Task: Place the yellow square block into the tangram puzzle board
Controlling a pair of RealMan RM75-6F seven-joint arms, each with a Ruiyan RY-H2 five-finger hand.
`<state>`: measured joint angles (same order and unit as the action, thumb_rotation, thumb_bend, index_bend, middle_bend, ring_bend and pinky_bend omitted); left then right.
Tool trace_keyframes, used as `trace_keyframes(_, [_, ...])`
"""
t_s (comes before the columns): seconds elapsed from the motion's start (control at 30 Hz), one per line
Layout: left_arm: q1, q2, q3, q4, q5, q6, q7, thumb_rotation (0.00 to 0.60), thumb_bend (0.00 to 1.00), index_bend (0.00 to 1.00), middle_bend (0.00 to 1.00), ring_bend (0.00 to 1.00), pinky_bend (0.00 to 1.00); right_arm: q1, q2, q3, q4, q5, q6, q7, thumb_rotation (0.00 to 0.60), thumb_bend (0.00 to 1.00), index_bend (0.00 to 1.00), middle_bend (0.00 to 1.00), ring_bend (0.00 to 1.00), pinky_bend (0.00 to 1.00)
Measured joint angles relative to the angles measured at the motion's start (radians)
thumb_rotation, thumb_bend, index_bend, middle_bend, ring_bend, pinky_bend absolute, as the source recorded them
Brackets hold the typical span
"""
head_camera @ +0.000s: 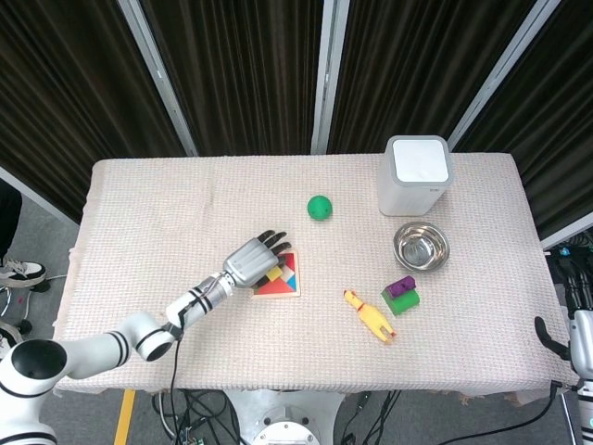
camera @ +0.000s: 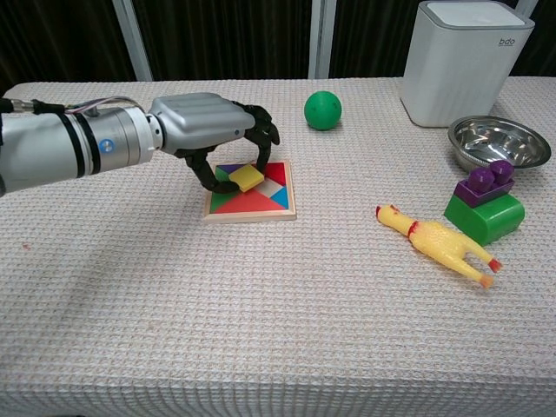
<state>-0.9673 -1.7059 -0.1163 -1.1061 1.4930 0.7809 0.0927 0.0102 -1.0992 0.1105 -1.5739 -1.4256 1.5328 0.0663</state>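
Note:
The tangram puzzle board (camera: 252, 195) (head_camera: 281, 278) lies left of the table's centre, a wooden frame with coloured pieces. My left hand (camera: 208, 135) (head_camera: 252, 261) hovers over its left part and pinches the yellow square block (camera: 248, 178) (head_camera: 271, 275) between thumb and fingers. The block sits low over the board's middle, slightly tilted; I cannot tell whether it touches the pieces below. Of my right arm only a part shows at the right edge of the head view; its black hand is partly in sight.
A green ball (camera: 322, 110) lies behind the board. To the right are a yellow rubber chicken (camera: 437, 244), a green and purple block stack (camera: 485, 203), a steel bowl (camera: 499, 142) and a white box (camera: 459, 61).

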Motion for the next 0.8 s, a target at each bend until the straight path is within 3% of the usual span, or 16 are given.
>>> trace_keyframes(0.4, [-0.031,-0.022,-0.017,-0.019,-0.038,-0.014,0.054,0.600,0.35,0.54,0.15,0.02,0.13,-0.003,-0.002,0.002,0.016,-0.001,0.005,0.014,0.600,0.26,0.00,0.00,0.00,0.00])
trace_keyframes(0.8, [-0.056,-0.071,-0.013,0.049,-0.045,-0.016,0.080,0.600,0.35,0.55,0.15,0.02,0.13,-0.011,-0.003,0.006,0.036,0.012,0.007,0.033,0.600,0.24,0.00,0.00,0.00,0.00])
